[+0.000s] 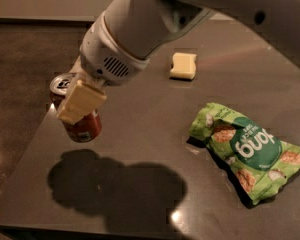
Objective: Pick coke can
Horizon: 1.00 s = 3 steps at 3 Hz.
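The gripper (71,104) has its jaws clamped on the tilted coke can (85,127) between them, seemingly lifted just above the counter (140,134) edge below, where a shallow hold could let it slip and fall off.

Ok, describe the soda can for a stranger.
On the dark grey table, look at the left edge under the white robot arm. The gripper clamps a small red cylindrical can with a silver top. Unlike the green snack bag and pale yellow block, it is red and round.
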Each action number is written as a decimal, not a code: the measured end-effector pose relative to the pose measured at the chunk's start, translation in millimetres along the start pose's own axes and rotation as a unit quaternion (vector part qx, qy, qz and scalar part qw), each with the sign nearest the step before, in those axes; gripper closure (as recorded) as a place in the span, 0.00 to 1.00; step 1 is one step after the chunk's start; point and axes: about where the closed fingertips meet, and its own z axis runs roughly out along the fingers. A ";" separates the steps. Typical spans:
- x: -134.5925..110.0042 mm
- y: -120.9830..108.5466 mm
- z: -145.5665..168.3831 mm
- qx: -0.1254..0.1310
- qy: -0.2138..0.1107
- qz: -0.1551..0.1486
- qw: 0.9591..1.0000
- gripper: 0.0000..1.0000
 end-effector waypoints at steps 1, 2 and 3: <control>-14.8 0.2 -19.3 -0.015 -0.010 -0.016 1.000 1.00; -25.1 0.1 -27.7 -0.033 -0.017 -0.035 0.999 1.00; -26.4 0.8 -29.0 -0.033 -0.017 -0.036 0.999 1.00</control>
